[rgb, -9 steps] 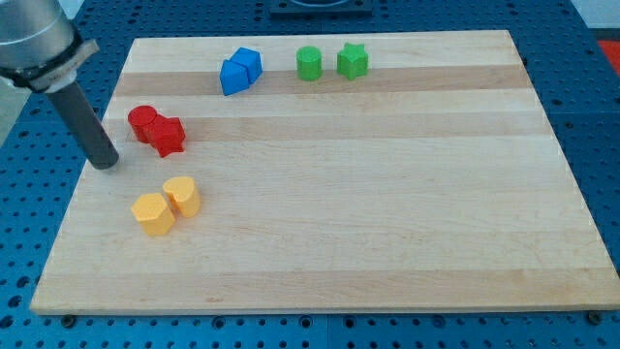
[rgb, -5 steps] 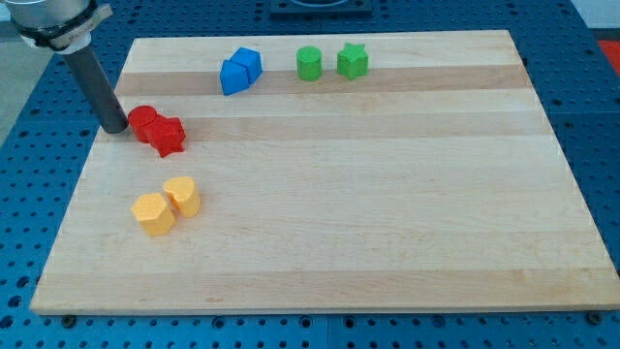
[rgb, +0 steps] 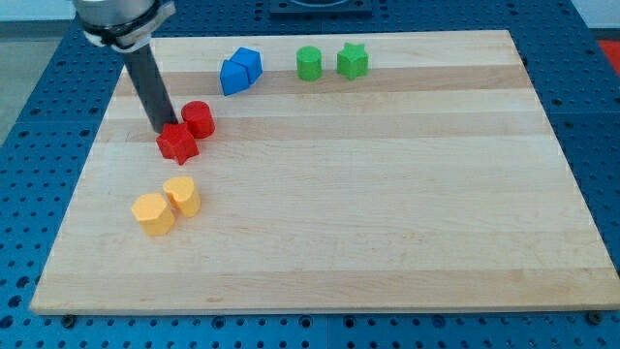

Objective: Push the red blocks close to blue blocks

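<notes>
A red cylinder (rgb: pixel 199 118) and a red star block (rgb: pixel 177 143) sit at the board's upper left, touching or nearly touching. Two blue blocks (rgb: pixel 240 70) stand together near the view's top, up and to the right of the red ones. My tip (rgb: pixel 161 128) is at the left of the red cylinder, just above the red star, touching or almost touching both.
A green cylinder (rgb: pixel 309 62) and a green star block (rgb: pixel 353 60) stand near the top edge, right of the blue blocks. Two yellow blocks (rgb: pixel 167 205) lie below the red ones at the left. The wooden board (rgb: pixel 387 194) lies on a blue perforated table.
My tip swept up, then right into the red blocks. The red cylinder slid right and slightly up, ending up right of the tip; the red star shifted a little.
</notes>
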Tool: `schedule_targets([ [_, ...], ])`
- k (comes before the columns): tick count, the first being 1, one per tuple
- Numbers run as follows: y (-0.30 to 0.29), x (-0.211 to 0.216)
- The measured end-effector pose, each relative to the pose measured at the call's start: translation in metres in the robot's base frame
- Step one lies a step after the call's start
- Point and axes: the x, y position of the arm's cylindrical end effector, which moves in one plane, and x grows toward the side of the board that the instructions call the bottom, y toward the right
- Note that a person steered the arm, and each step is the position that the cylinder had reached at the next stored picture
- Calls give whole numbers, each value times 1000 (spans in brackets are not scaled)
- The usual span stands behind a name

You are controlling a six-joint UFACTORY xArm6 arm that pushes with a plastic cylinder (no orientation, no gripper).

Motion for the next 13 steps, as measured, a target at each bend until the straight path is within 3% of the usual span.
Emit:
schedule_targets([
  [2,-32,36],
  [7,123,27],
  [12,237,42],
  [13,224,20],
])
